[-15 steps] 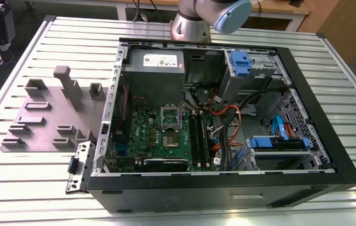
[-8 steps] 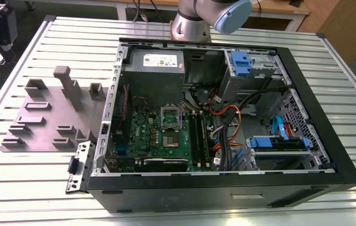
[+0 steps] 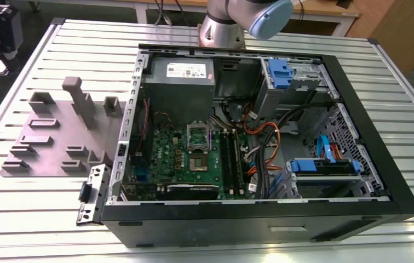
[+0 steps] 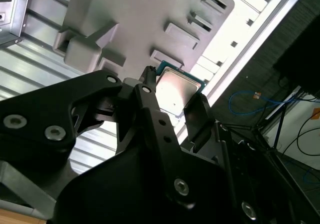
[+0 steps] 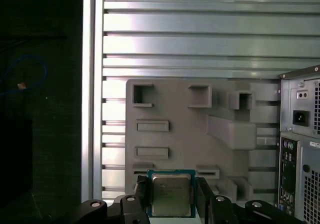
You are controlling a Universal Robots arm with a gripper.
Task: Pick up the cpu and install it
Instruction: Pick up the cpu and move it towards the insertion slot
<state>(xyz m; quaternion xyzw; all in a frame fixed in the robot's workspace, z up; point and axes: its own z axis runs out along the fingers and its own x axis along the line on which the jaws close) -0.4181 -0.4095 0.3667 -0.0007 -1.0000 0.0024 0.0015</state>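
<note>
The cpu (image 5: pixel 171 195), a small square chip with a silver-grey top and a green rim, sits between my two black fingers. My gripper (image 5: pixel 172 199) is shut on it by two opposite edges. In the second wrist view the cpu (image 4: pixel 176 90) is held in the gripper (image 4: pixel 175 98) above the grey fixture plate (image 4: pixel 140 19). The same fixture plate (image 5: pixel 180 134) lies below and ahead of the chip in the first wrist view. In the exterior view the green motherboard (image 3: pixel 185 159) lies inside the open computer case (image 3: pixel 353 126), with its socket (image 3: pixel 196 143) near the board's middle.
The grey fixture plate (image 3: pixel 53 145) with upright blocks lies on the slatted metal table (image 3: pixel 61 213) at the exterior view's left of the case. The case's rear panel (image 5: pixel 300 149) stands close beside the plate. Cables and blue drive brackets (image 3: pixel 324 164) fill the case's right half. The arm's base (image 3: pixel 225 24) rises behind the case.
</note>
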